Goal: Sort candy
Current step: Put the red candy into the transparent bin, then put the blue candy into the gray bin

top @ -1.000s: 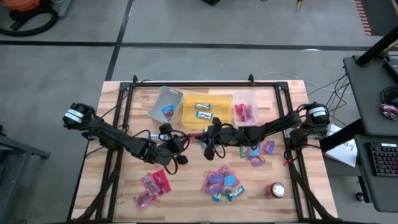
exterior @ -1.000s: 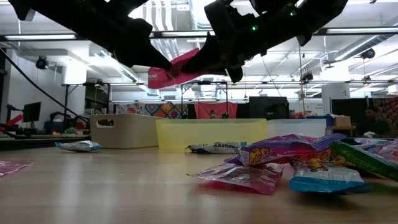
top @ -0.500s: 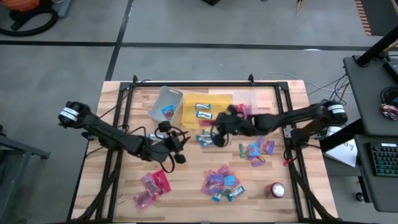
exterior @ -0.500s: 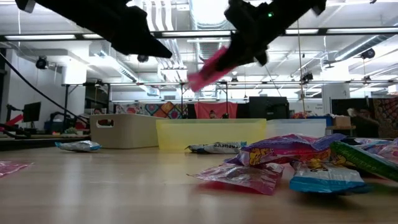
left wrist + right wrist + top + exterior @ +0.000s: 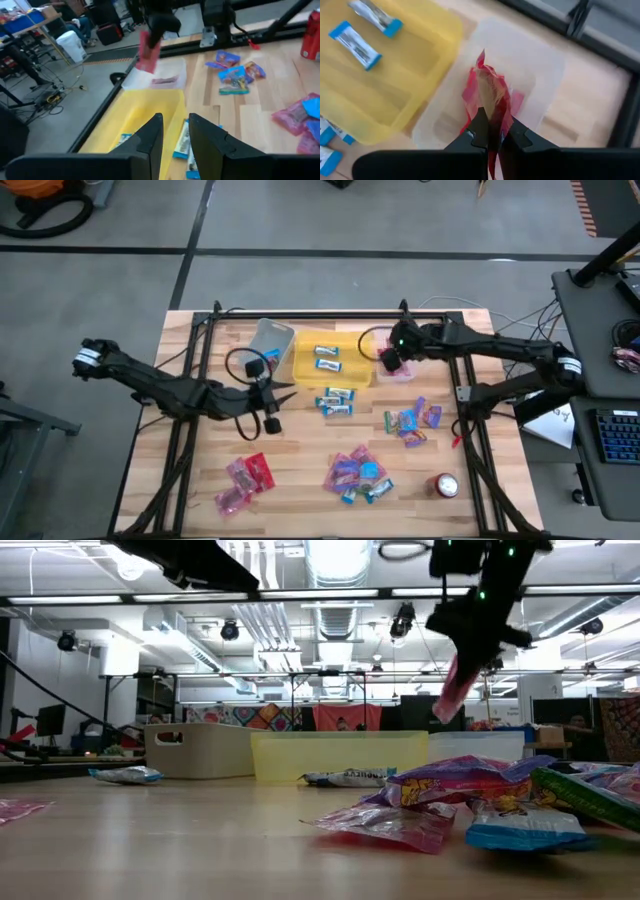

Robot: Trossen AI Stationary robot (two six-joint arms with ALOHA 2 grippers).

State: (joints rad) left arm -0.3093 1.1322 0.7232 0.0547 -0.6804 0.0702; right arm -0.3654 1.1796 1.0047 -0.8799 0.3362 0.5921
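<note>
Red-pink foil shows between the tips of the right claw (image 5: 491,134), which is clamped on a red-pink candy (image 5: 489,97) and hangs above the clear bin (image 5: 400,340) at the far side of the wooden surface (image 5: 300,470); more red-pink pieces lie inside that bin. The yellow tray (image 5: 330,345) just beside it holds two blue-and-white candies (image 5: 327,357), and a third grey bin (image 5: 262,340) stands tilted on the tray's other side. The left claw (image 5: 175,132) hovers near the surface's middle with its fingers a little apart and nothing between them. Loose candy lies scattered in clusters: blue-and-white pieces (image 5: 337,402) close to the tray, mixed wrappers (image 5: 410,423) further right, a near pile (image 5: 357,475), and red-pink pieces (image 5: 245,478) near the left front. A red can (image 5: 444,485) stands at the front right.
</note>
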